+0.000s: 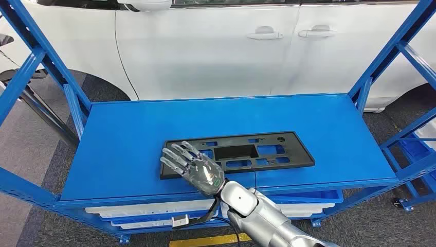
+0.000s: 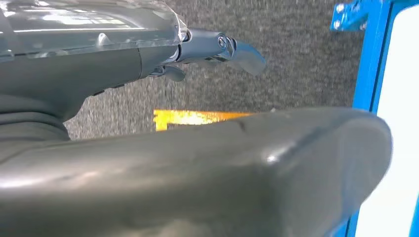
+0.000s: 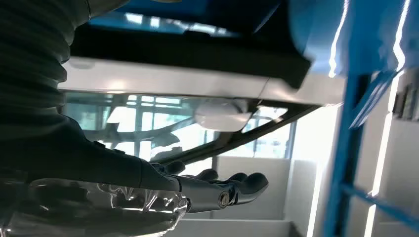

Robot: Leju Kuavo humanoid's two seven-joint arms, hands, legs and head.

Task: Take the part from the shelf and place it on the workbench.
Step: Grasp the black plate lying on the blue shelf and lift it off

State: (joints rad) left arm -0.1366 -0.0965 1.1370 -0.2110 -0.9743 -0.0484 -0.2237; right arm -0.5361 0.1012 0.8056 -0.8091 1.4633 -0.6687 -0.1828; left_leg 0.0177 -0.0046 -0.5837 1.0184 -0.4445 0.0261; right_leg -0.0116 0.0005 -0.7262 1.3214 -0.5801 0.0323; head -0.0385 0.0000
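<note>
I see a blue shelf [image 1: 118, 139] with a flat top deck, framed by blue uprights at both sides. A flat black part [image 1: 267, 150] with several cut-outs lies directly on the deck, toward its front edge and right of centre. White trays [image 1: 139, 210] sit on the level beneath.

The left hand [image 2: 148, 163] hangs over grey speckled carpet [image 2: 296, 84] crossed by a yellow floor strip [image 2: 192, 117], its fingers [image 2: 232, 49] extended; a blue shelf post [image 2: 370, 69] stands beside.
</note>
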